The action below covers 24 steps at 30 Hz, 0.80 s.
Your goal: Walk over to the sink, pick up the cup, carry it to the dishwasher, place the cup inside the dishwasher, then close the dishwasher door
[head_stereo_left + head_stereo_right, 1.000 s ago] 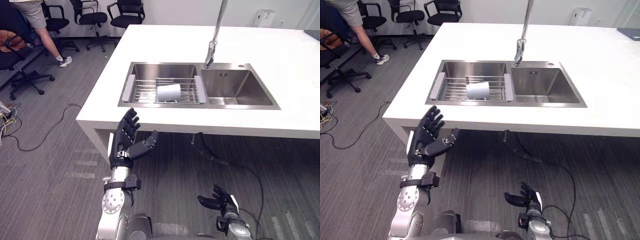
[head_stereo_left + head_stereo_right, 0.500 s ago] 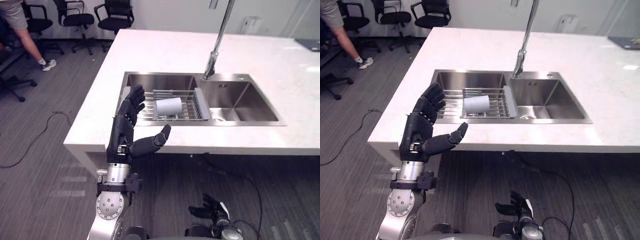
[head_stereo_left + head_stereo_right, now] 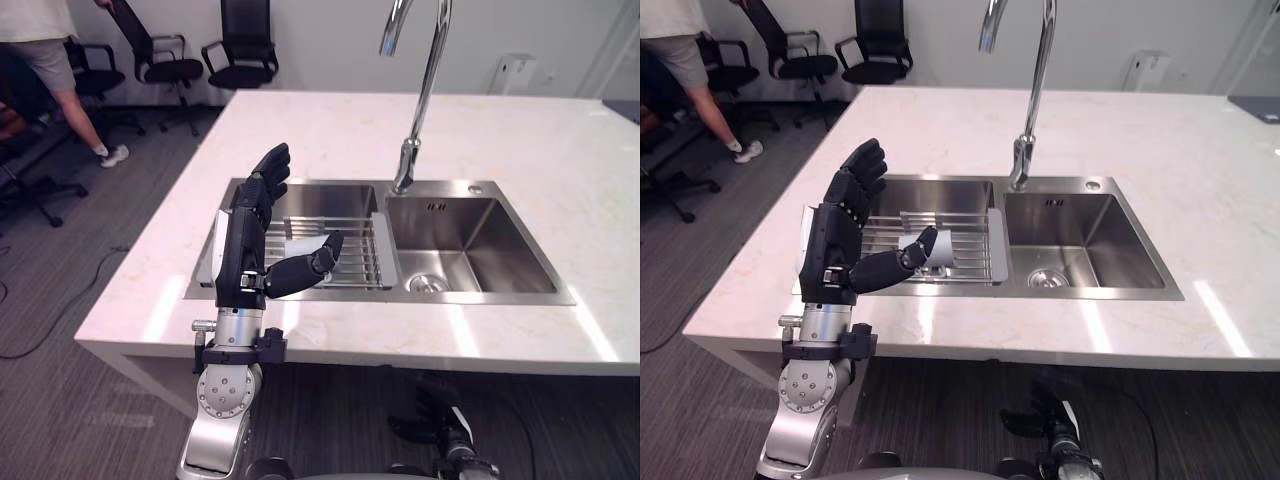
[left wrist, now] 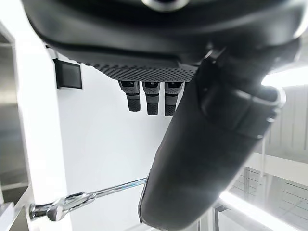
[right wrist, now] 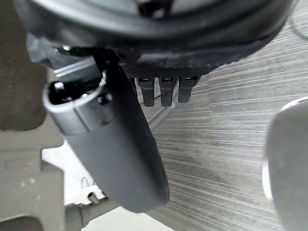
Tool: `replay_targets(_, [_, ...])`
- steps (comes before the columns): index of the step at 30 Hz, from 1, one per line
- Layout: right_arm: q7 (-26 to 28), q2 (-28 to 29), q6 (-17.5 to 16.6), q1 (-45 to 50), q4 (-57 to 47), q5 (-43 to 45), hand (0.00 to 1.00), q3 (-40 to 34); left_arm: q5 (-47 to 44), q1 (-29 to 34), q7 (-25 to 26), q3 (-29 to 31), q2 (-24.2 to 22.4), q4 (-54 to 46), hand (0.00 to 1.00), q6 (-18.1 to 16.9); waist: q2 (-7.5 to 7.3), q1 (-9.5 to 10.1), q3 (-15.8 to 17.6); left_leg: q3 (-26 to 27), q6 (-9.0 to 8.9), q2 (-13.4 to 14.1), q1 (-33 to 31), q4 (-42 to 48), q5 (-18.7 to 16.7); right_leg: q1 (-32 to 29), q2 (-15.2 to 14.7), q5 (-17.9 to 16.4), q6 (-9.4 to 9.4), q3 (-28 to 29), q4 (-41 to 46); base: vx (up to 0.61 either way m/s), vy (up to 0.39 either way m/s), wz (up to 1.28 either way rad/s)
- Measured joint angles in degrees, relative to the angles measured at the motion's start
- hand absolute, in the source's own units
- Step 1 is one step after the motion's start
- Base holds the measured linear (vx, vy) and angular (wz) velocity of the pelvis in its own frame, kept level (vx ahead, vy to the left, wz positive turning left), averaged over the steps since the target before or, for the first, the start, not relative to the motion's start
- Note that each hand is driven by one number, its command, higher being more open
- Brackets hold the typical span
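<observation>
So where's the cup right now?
In both eye views, the small white cup lies on the metal wire rack in the steel sink's left basin, behind the left hand's thumb.

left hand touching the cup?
Cannot tell. In both eye views the left hand, open, overlaps the cup on the rack; neither gap nor contact shows.

I saw the sink (image 3: pixel 470 245) set into the counter (image 3: pixel 520 130) ahead of me. A rack (image 3: pixel 355 255) lay across its left basin with the cup (image 3: pixel 942 252) on it, and the faucet (image 3: pixel 425 90) rose behind the divide between the basins. My left hand (image 3: pixel 245 250) stood before the rack; my right hand (image 3: pixel 1035 418) hung below the counter's near edge. Chairs (image 3: pixel 245 50) and a person (image 3: pixel 45 60) were far back left.
</observation>
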Motion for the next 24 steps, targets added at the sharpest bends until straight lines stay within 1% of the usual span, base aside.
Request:
replay_targets(1, [0.0, 0.3, 0.0, -0.2, 0.5, 0.0, 0.9, 0.1, 1.0, -0.3, -0.1, 0.2, 0.7, 0.1, 0.9, 0.1, 0.09, 0.12, -0.7, -0.3, -0.06, -0.8, 1.5, -4.0, -0.3, -0.2, -0.2, 0.1, 0.66, 0.5, -0.1, 0.06, 0.117, 0.07])
replay_targets(2, [0.3, 0.8, 0.0, -0.2, 0.6, 0.0, 0.9, 0.6, 2.3, -0.7, -0.3, 0.5, 1.5, 0.3, 0.9, 0.1, -0.75, 0.04, -1.1, -0.4, -0.6, -2.0, 2.8, -9.2, -0.2, -1.2, -0.9, 0.6, 1.39, 0.5, -1.0, 0.05, 0.076, 0.11])
replay_targets(3, [0.5, 1.0, 0.0, -0.4, 0.8, 0.0, 0.9, 0.6, 2.8, -1.3, -0.3, 0.6, 2.1, 0.8, 0.9, 0.2, -1.2, 0.01, -0.9, -0.5, -1.08, -2.7, 2.9, -10.7, 0.5, -1.3, -1.1, 1.1, 1.62, 0.6, -1.5, 0.04, 0.079, 0.16])
replay_targets(4, [0.9, 1.2, 0.0, -0.5, 1.7, 0.0, 0.9, 0.6, 3.6, -2.7, -0.7, 0.5, 2.7, 2.7, 0.9, 0.4, -1.56, 0.47, -0.7, -0.6, -0.63, -4.0, 3.3, -12.4, 1.7, -0.9, -1.4, 2.3, 2.06, 1.3, -3.5, 0.01, 0.083, 0.12])
replay_targets(5, [1.2, 1.2, 0.0, -0.6, 2.4, 0.0, 0.9, 0.6, 4.3, -3.4, -1.2, 0.4, 3.1, 4.2, 0.9, 0.8, -1.57, 0.59, -0.7, -0.6, -0.26, -4.6, 4.0, -13.7, 2.4, 0.0, -1.7, 3.1, 2.25, 1.7, -4.9, 0.01, 0.088, 0.09])
replay_targets(8, [1.8, 1.3, 0.0, -0.7, 3.4, 0.0, 0.9, 0.6, 6.6, -4.3, -2.7, -0.5, 5.0, 6.3, 0.9, 2.2, -1.78, 0.55, -0.8, 0.3, 0.41, -5.9, 7.2, -17.9, 4.2, 1.9, -2.6, 4.2, 2.9, 3.0, -7.6, 0.0, 0.072, -0.03])
replay_targets(10, [2.0, 1.4, 0.0, -0.8, 3.7, 0.0, 0.9, 0.6, 7.9, -5.4, -3.9, -3.0, 6.9, 6.3, 0.9, 2.2, -2.3, 0.59, -1.2, 0.8, 0.51, -6.8, 8.4, -21.0, 5.8, 1.9, -3.0, 4.8, 2.89, 3.4, -8.6, -0.03, 0.03, -0.08])
replay_targets(12, [2.4, 1.4, 0.0, -1.1, 4.0, 0.0, 0.9, 0.6, 8.6, -6.9, -5.1, -5.6, 8.5, 6.6, 0.9, 2.2, -2.91, 0.48, -1.7, 1.4, 0.42, -7.2, 9.3, -24.4, 7.5, 1.7, -2.9, 5.6, 2.66, 3.9, -10.2, -0.02, -0.005, -0.12])
replay_targets(14, [2.5, 1.2, 0.0, -1.4, 4.8, 0.0, 0.9, 1.0, 9.5, -9.1, -6.3, -7.8, 9.2, 8.0, 0.9, 2.1, -3.34, -0.4, -2.0, 1.5, 0.34, -7.5, 10.3, -27.6, 9.4, 1.7, -2.8, 6.7, 2.67, 4.2, -11.6, -0.02, -0.02, -0.1])
replay_targets(16, [2.5, 1.1, 0.0, -2.1, 6.5, 0.0, 0.9, 1.0, 9.5, -10.9, -6.5, -8.5, 9.2, 10.6, 0.9, 2.1, -3.32, -0.76, -2.2, 1.4, 0.31, -7.6, 10.8, -28.7, 9.9, 1.6, -2.6, 7.2, 2.68, 4.8, -12.0, -0.01, -0.011, -0.15])
replay_targets(18, [2.6, 1.0, 0.1, -2.2, 8.9, 0.0, 0.9, 1.0, 9.5, -12.9, -6.5, -8.5, 9.9, 16.1, 0.9, 2.1, -3.11, -1.36, -3.5, 1.2, 0.28, -7.7, 10.8, -30.4, 10.8, 1.7, -2.2, 8.8, 2.64, 5.1, -14.0, 0.0, 0.003, -0.13])
replay_targets(20, [2.6, 1.0, 0.1, -2.3, 9.4, 0.0, 0.9, 1.0, 9.6, -13.6, -6.5, -8.5, 10.2, 18.4, 0.9, 2.4, -3.12, -1.62, -3.5, 1.1, 0.4, -7.7, 10.8, -31.0, 11.1, 1.8, -2.1, 9.5, 2.6, 5.5, -15.1, -0.01, 0.01, -0.12])
replay_targets(24, [2.8, 0.4, 0.1, -3.0, 10.4, 0.0, 0.9, 1.0, 10.7, -14.0, -6.5, -8.5, 11.1, 25.1, 0.9, 3.4, -3.13, -2.11, -3.5, 0.9, 0.88, -8.5, 10.7, -32.5, 11.9, 2.0, -2.3, 12.2, 2.97, 6.3, -19.0, -0.03, 0.03, -0.13])
